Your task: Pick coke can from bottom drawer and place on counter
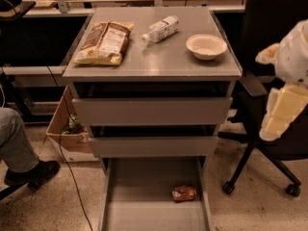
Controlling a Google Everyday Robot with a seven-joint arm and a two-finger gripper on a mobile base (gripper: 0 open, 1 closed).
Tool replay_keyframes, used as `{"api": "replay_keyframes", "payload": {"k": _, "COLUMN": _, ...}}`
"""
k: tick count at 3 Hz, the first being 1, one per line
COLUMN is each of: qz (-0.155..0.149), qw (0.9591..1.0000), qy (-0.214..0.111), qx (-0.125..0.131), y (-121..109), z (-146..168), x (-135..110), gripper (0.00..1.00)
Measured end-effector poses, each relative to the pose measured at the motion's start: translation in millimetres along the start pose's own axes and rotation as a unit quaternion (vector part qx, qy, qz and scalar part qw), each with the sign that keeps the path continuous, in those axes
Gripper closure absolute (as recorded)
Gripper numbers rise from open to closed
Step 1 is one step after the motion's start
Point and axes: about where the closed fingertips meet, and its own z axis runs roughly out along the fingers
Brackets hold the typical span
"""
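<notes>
Tool (283, 109) right of counter (159, 57) | fully open | coke can (184, 193) lying in bottom drawer (139, 196)

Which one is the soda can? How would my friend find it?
Find the grey cabinet with three drawers, the end effector hanging beside it on the right. Its bottom drawer is pulled open. The coke can lies there, right of middle: small and red, alone in the drawer, unlike the clear bottle on the counter.
</notes>
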Motion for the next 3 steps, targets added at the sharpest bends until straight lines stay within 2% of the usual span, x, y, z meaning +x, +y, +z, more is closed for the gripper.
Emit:
{"api": "replay_keyframes", "payload": {"k": 1, "qz": -0.019, "qw": 0.9996, "qy": -0.02, "qx": -0.003, "y": -7, "z": 46, "x": 10, "gripper": 0.0}}
{"api": "replay_keyframes", "payload": {"k": 2, "qz": -0.04, "qw": 0.9979, "qy": -0.041, "qx": -0.031, "y": 1, "z": 131, "x": 29, "gripper": 0.0}}
{"api": "replay_keyframes", "payload": {"k": 3, "qz": -0.041, "qw": 0.9962, "qy": -0.055, "qx": -0.053, "y": 11, "z": 194, "x": 35, "gripper": 0.0}}
